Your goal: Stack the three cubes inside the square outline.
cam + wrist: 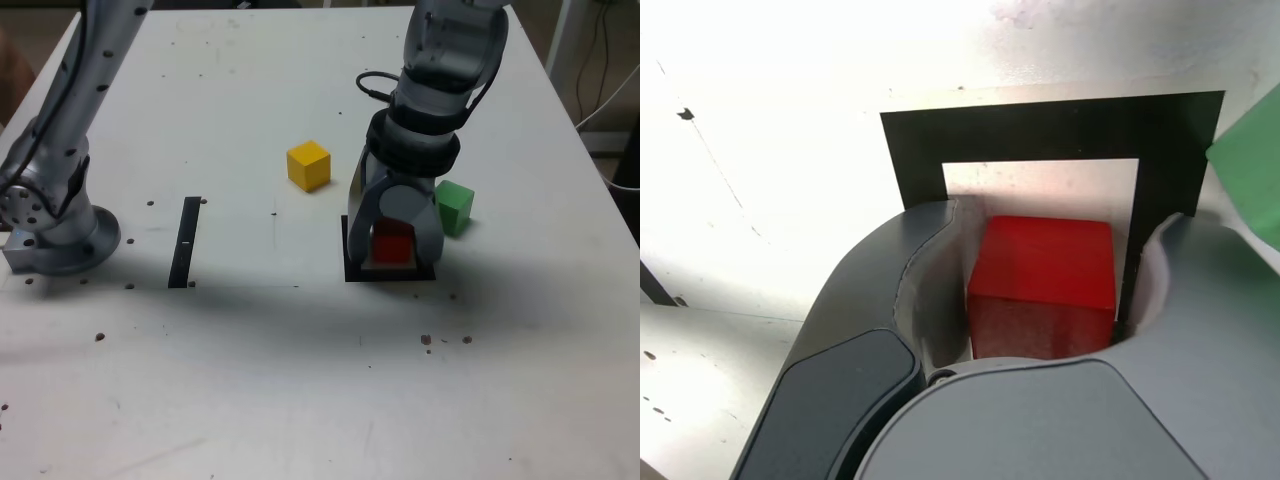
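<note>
Red cube (1045,262), one: lies inside the black square outline (1050,131), presumably as stack base; gripper (1068,212) fingers stand open around it.

White tabletop (230,380) with dark specks, pale cables (610,115) beyond

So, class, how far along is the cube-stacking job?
Done, it seems: the solid red cube sits inside the black square outline.
In hand: nothing looks gripped; the open pincer straddles the red cube, with a gap beside it.
Left: the solid yellow cube and solid green cube are outside the outline, still to be stacked.
</note>
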Motion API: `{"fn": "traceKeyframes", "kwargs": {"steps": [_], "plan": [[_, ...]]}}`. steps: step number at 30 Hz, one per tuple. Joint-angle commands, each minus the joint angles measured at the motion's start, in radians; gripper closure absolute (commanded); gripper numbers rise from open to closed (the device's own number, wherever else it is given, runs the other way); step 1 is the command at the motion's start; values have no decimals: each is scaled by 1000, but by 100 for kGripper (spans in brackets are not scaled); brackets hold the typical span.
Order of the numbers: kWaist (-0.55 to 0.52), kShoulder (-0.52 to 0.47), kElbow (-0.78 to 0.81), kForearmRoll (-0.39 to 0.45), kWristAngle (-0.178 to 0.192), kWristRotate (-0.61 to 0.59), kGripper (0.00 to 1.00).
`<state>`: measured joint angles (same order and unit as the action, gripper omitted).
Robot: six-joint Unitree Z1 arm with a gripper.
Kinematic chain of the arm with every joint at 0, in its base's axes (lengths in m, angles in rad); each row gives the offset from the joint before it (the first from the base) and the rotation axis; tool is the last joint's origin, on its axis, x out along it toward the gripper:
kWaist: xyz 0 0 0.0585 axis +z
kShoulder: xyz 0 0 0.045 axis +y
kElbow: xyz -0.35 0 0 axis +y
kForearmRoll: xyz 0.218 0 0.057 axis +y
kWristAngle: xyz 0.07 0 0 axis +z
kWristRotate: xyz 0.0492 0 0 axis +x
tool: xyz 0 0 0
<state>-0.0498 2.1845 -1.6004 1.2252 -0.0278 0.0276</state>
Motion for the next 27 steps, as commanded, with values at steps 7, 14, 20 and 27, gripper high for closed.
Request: {"fn": "traceKeyframes", "kwargs": {"steps": [7,14,20,27], "plan": [[2,-67,8,30,38,1,6],[13,-140,6,87,80,0,5],[44,-192,19,133,106,1,3],[115,-240,61,145,123,31,3]]}}
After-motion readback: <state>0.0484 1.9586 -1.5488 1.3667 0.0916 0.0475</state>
